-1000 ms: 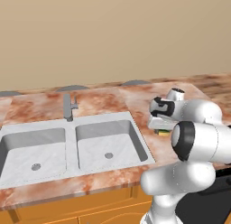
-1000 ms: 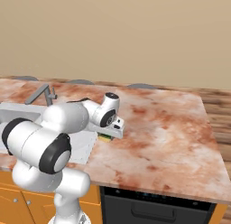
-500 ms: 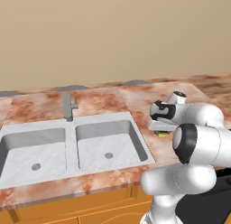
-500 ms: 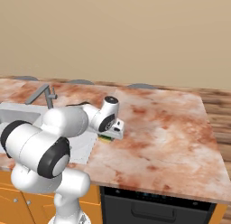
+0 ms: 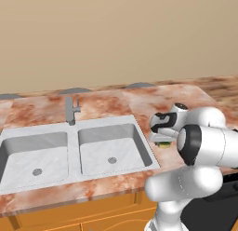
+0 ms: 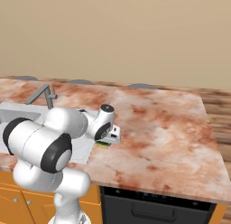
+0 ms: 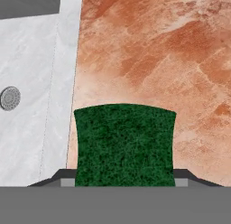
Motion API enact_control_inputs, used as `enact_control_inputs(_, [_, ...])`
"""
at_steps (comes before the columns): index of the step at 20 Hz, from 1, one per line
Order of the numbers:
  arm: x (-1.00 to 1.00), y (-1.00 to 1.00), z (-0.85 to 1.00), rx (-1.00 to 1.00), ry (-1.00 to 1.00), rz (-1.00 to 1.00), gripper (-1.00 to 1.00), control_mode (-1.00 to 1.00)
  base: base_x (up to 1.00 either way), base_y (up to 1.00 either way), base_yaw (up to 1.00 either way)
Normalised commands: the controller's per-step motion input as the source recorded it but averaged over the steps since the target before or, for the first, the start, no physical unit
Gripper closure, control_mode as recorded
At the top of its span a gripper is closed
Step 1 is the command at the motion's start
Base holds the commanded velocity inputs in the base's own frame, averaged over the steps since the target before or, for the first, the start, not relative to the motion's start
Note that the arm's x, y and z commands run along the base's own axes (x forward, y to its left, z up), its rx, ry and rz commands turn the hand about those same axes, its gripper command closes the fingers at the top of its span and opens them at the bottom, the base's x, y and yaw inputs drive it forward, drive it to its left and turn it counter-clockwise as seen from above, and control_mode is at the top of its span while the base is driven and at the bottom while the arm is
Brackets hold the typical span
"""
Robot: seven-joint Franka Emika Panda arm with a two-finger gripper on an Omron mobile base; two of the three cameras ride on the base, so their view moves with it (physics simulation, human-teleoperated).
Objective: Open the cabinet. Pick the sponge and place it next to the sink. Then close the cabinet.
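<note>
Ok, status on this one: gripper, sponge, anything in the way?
Gripper shut on sponge, low over the counter. Sponge just right of the sink rim. Nothing in the way.

I see the sponge (image 7: 124, 144) between the gripper (image 7: 124, 179) fingers, over the counter (image 6: 162, 128) just right of the 2-basin sink (image 5: 74, 151); faucet (image 5: 71, 109) stands behind.

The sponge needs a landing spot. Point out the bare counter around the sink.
Free: the counter between the sink rim and the right edge. The strip behind the faucet is narrower. Crowded: beside the basin, where the hand holds the sponge.
</note>
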Motion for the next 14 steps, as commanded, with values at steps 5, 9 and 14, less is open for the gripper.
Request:
enact_control_inputs(5, [0.00, 0.11, -0.15, 0.00, -0.02, 0.06, 1.00, -1.00, 0.00, 0.00, 0.00])
enact_control_inputs(9, [0.00, 0.03, -0.11, -0.01, -0.04, 0.03, 1.00, -1.00, 0.00, 0.00, 0.00])
enact_control_inputs(14, [0.00, 0.00, -0.01, -0.03, 0.00, 0.00, 1.00, -1.00, 0.00, 0.00, 0.00])
